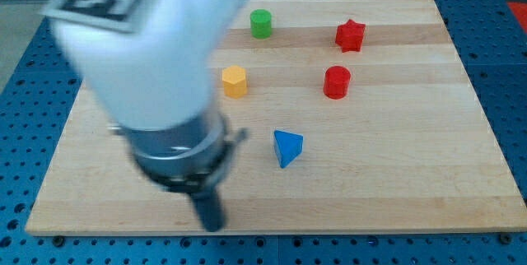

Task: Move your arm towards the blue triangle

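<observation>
Arm blurred, upright; my tip point(213, 225) seemingly touching surface.

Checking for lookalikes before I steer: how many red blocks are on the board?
2. The red star-shaped block sits near the view's top right; the red cylinder block is just below it. The large arm housing covers the board's left part, so another could be hidden there.

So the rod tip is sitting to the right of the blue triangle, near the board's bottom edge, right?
Not quite. In the camera view my tip is to the left of the blue triangle, not the right. It is near the board's bottom edge, as you said.
</observation>
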You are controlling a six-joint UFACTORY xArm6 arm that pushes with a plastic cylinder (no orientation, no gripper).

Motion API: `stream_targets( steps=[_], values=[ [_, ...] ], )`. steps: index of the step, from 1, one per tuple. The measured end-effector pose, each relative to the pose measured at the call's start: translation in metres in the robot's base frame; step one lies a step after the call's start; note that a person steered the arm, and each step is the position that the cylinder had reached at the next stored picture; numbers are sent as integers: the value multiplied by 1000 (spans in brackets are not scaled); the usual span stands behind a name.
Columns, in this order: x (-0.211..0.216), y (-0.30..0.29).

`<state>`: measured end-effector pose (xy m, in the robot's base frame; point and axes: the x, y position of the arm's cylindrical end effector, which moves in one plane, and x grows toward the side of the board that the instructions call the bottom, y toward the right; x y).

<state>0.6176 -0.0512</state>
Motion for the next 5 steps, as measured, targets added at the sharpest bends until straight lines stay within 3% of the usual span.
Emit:
stream_targets(
  steps=[1, 2, 4, 5],
  values=[
    [-22, 64],
    [-47, 90],
    [-53, -24],
    [-43, -21]
  ],
)
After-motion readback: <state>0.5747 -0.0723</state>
